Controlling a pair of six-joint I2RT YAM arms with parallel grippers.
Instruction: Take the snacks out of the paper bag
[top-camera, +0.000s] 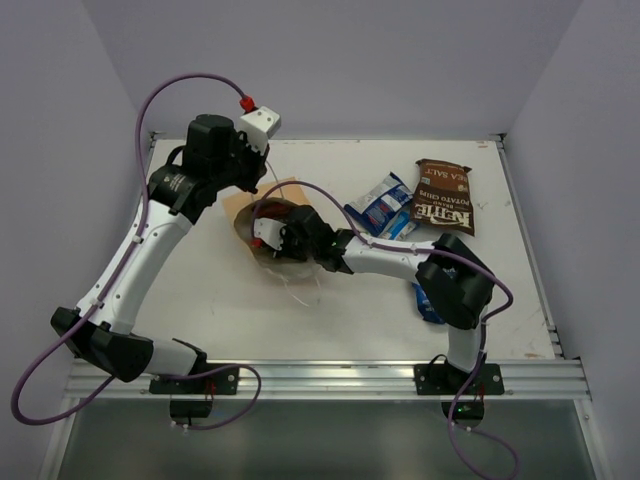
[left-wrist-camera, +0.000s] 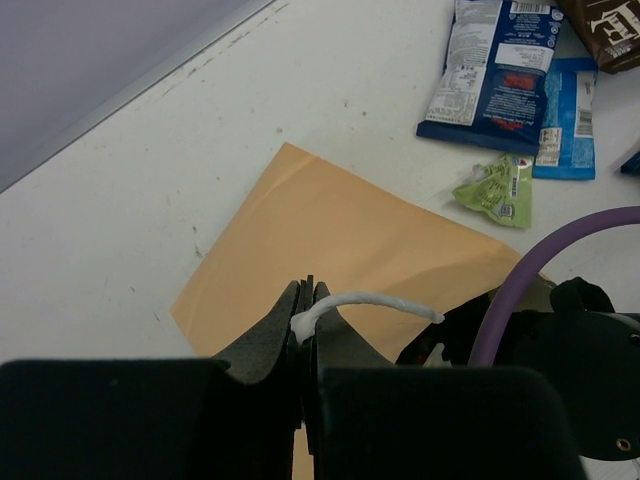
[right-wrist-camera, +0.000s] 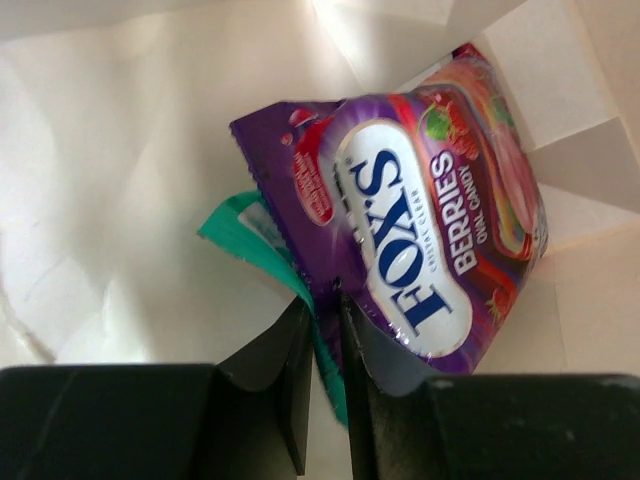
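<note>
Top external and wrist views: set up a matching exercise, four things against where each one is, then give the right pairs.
Things
1. white string handle
2. teal packet
3. Kettle chip bag
4. green wrapper

Places
A. on the table, between the paper bag and the blue packets
B. inside the paper bag, between the right gripper's fingers
C. far side of the table, right of the blue packets
D. pinched in the left gripper

Pairs: 1-D, 2-B, 3-C, 4-A

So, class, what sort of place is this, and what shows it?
Probably a robotics lab cell: left arm and right arm bolted to a white table, plain lilac walls around it, snack packets and a paper bag as props.
</note>
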